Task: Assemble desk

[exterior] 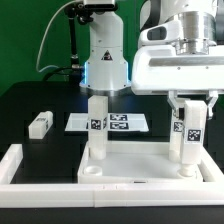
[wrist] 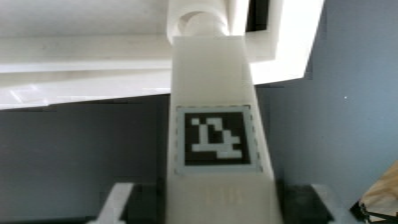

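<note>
The white rimmed tabletop panel (exterior: 130, 165) lies flat on the black table (exterior: 30, 100), in the corner of the low white border wall (exterior: 20, 165). Three square white legs stand upright at the panel's corners. The gripped leg (exterior: 187, 135) is on the exterior view's right, and another leg (exterior: 97, 130) stands free on the exterior view's left. Each shows a black-and-white marker tag.

The gripper (exterior: 188, 105) comes down from above. Its jaws are narrowed onto the gripped leg's two sides near the top. In the wrist view the fingers (wrist: 118, 205) flank that leg closely, and its tag faces the camera.

A loose leg block (exterior: 40, 124) lies on its side on the table, well apart, toward the exterior view's left. The marker board (exterior: 125, 122) lies flat behind the panel, in front of the arm's white base (exterior: 105, 60).
</note>
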Controlling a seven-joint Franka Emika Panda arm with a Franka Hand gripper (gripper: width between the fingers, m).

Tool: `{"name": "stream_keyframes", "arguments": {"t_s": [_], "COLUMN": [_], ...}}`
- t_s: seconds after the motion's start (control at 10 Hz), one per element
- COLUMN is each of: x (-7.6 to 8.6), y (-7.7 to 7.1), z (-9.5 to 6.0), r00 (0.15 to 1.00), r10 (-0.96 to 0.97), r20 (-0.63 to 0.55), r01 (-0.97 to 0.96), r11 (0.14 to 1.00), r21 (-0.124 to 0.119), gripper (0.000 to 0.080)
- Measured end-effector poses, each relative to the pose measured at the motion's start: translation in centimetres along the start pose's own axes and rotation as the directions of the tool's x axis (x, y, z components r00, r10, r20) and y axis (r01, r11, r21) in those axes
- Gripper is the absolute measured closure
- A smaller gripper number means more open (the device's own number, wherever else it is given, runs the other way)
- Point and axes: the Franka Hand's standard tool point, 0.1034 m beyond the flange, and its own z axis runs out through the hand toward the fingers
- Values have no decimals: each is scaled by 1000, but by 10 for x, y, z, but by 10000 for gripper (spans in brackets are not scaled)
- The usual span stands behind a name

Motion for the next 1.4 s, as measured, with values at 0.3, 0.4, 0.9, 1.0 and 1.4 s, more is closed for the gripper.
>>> {"name": "stream_keyframes", "arguments": {"t_s": [0.3, 0.4, 0.9, 1.0, 1.4], "x": [1, 1, 4, 4, 4], "y": [2, 4, 7, 9, 5], "z": [0, 1, 0, 0, 3], "r00": [1000, 1000, 999, 998, 996], "r10": [-18, -23, -50, -62, -74], "r20": [0, -1, -2, -3, -45], "r01": [18, 23, 50, 62, 73], "r11": [1000, 1000, 999, 998, 997], "r21": [-2, -4, -6, -8, -4], "gripper": [511, 511, 511, 511, 511]}}
